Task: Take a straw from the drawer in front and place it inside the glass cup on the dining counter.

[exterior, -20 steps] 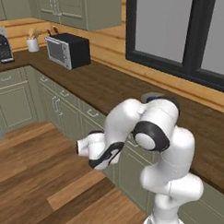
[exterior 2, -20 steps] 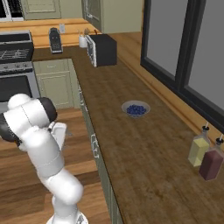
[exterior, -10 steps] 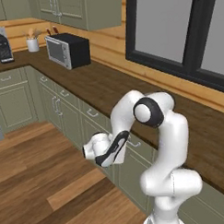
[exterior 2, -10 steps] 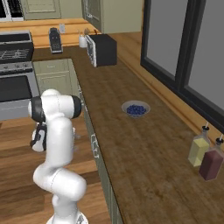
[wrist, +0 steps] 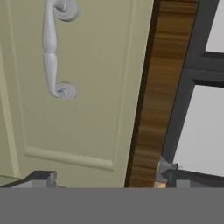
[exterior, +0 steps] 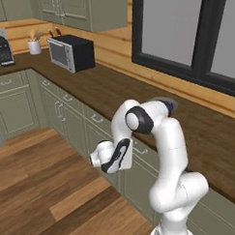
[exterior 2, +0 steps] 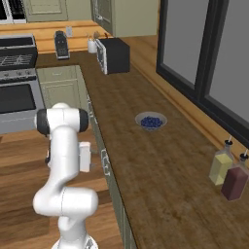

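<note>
1. One drawer (wrist: 74, 100) front fills the hand view, its single silver handle (wrist: 54, 48) close ahead; the fingers (wrist: 105, 177) stand spread wide, holding nothing.
2. One grey bowl of blueberries (exterior 2: 151, 120) sits mid-desk.
3. Two bottles (exterior 2: 228, 172) stand touching at the near right.
4. One microwave (exterior: 70, 52) sits at the far end.
5. The dark wood desk (exterior 2: 160, 170) tops sage-green cabinets; the floor (exterior: 40, 190) is brown planks.

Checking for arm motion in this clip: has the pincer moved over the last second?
Yes. In the left base view the pincer has shifted slightly right and down, toward the sage-green drawer fronts.
</note>
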Available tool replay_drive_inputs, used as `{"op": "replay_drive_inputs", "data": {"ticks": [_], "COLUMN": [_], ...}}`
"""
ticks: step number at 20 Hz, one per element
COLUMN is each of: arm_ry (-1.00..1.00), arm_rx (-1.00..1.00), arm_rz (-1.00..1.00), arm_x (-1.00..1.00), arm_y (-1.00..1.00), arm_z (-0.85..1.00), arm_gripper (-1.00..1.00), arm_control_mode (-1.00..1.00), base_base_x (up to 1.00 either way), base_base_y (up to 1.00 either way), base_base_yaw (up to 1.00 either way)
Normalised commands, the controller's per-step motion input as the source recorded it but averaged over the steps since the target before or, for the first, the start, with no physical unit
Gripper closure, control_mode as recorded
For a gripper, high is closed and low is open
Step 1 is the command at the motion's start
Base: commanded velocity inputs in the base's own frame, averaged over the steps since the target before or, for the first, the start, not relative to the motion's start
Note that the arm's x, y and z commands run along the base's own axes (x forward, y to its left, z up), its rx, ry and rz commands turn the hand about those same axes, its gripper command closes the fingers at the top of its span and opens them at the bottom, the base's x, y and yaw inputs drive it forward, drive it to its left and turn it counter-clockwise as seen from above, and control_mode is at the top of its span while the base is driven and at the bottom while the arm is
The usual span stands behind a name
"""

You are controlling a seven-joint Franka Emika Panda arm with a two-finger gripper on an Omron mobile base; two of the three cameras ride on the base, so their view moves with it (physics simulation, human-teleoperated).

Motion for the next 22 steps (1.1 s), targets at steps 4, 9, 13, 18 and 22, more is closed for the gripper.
{"op": "replay_drive_inputs", "data": {"ticks": [4,9,13,18,22], "arm_ry": [0.00,0.00,0.00,0.01,0.01], "arm_rx": [-0.02,0.00,0.00,0.00,0.00], "arm_rz": [0.00,0.00,0.00,0.00,0.00], "arm_x": [0.44,0.25,0.21,0.26,0.33], "arm_y": [-0.23,-0.19,-0.22,-0.17,-0.04], "arm_z": [-0.24,-0.31,-0.28,-0.31,-0.31], "arm_gripper": [-1.00,-1.00,-1.00,-1.00,-1.00], "arm_control_mode": [-1.00,-1.00,-1.00,-1.00,-1.00], "base_base_x": [0.00,0.00,0.00,0.00,0.00], "base_base_y": [0.00,0.00,0.00,0.00,0.00], "base_base_yaw": [0.00,0.00,0.00,0.00,0.00]}}
